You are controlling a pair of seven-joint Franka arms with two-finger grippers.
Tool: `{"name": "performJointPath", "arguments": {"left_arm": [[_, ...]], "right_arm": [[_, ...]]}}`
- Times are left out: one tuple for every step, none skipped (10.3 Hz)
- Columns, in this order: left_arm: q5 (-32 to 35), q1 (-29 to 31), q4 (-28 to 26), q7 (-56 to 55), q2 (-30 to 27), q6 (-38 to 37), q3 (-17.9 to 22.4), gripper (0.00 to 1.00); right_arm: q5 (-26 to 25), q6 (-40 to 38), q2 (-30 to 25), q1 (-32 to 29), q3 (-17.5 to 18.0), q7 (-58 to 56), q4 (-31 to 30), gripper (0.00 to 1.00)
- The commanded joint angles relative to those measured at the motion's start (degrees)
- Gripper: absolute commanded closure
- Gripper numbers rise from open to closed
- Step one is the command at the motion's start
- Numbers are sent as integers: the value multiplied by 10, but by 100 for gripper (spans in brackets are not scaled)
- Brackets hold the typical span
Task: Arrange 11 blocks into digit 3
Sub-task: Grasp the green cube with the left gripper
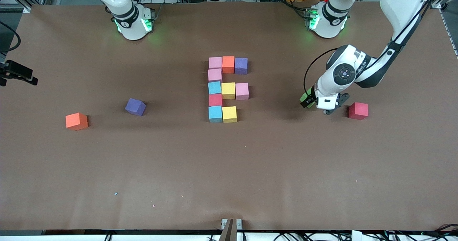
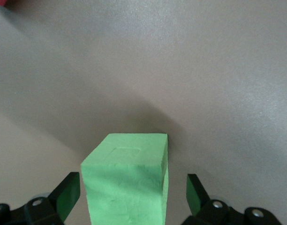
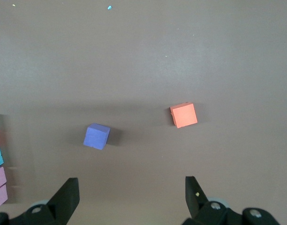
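1. The digit 3 (image 1: 227, 89) sits in the middle of the front view, made of ten touching blocks.
2. The left gripper (image 1: 308, 101) is at middle right; its fingers (image 2: 66, 196) are spread wide around the green block (image 2: 129, 180), not squeezing it.
3. The right gripper (image 3: 132, 197) hangs high, fingers spread, holding nothing.
4. A loose red block (image 1: 358, 111) sits beside the left gripper.

My left gripper (image 1: 310, 103) stands spread around the green block (image 2: 127, 180), a red block (image 1: 358, 111) just beside my wrist. Open table (image 1: 272, 169) lies between me and the digit 3 (image 1: 226, 89); its unfilled corner faces my left gripper unobstructed.
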Motion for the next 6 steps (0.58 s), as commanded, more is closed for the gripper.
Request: {"name": "performJointPath", "arguments": {"left_arm": [[17, 9, -6, -4, 4, 10, -3, 0], [18, 8, -5, -4, 8, 10, -3, 0], [18, 8, -4, -5, 10, 10, -3, 14], [18, 8, -3, -6, 11, 10, -2, 44], [18, 7, 0, -21, 10, 10, -2, 69], [18, 2, 5, -49, 11, 9, -2, 90]], "right_arm": [[-6, 3, -2, 3, 0, 1, -1, 0], [-6, 2, -2, 3, 0, 1, -1, 0], [-6, 2, -2, 3, 0, 1, -1, 0], [-6, 2, -2, 3, 0, 1, -1, 0], [-6, 2, -2, 3, 0, 1, -1, 0], [-6, 2, -2, 3, 0, 1, -1, 0]]}}
